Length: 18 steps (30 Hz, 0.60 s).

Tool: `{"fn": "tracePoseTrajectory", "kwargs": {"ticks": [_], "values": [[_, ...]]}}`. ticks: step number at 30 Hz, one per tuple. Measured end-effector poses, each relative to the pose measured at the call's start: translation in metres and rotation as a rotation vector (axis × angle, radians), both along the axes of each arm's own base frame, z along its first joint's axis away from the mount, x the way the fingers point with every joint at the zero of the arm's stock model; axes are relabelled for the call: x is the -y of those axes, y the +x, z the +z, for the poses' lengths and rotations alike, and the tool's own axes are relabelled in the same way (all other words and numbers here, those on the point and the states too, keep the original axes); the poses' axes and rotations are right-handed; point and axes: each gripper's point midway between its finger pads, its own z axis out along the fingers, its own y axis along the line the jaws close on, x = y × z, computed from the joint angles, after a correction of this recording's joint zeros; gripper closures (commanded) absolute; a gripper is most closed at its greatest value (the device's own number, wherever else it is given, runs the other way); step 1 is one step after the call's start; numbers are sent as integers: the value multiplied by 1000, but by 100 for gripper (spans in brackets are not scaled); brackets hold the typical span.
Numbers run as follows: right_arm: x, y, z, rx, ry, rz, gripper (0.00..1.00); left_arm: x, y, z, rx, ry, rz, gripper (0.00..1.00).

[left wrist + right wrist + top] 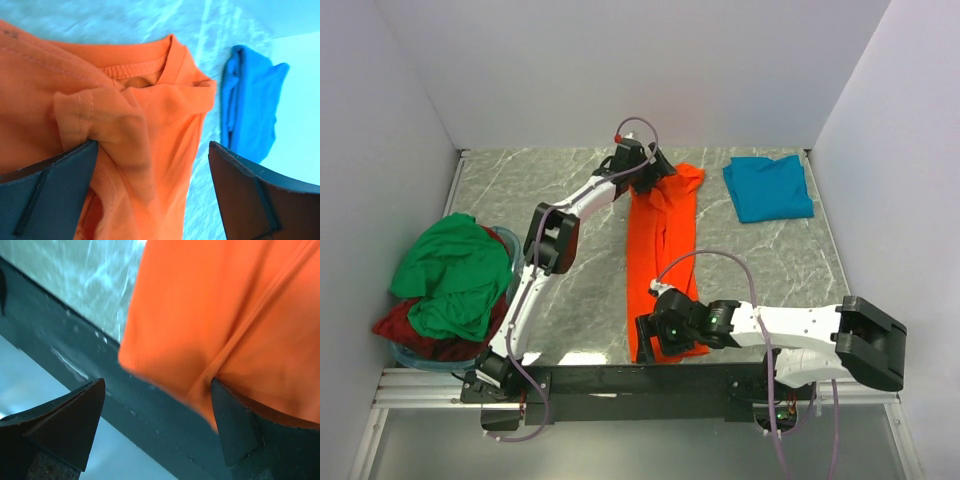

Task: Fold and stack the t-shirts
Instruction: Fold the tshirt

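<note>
left gripper (152, 147) gapes open over the collar of the orange t-shirt (660, 250), upper centre, right gripper (157, 382) open at its lower hem — apparently set to fold it.

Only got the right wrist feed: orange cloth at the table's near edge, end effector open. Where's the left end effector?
Observer: The left end effector is open at the collar of the orange t-shirt, at the far end.
Operator: How does the shirt lie?
Observer: As a long narrow strip, collar far, hem near.
Operator: Other shirts?
Observer: The teal blue t-shirt lies folded at far right; the green t-shirt is heaped on the dark red t-shirt at the left.
</note>
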Motion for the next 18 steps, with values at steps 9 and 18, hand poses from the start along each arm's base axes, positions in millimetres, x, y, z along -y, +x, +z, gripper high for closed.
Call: {"fn": "tracePoseTrajectory", "kwargs": {"ticks": [9,18], "values": [[2,20,51,141,14,-67,3,15,24,15,114,-68,-17,1],[47,59,91,288,-8,-299,0,-8,-4,89,141,42,-43,0]]}}
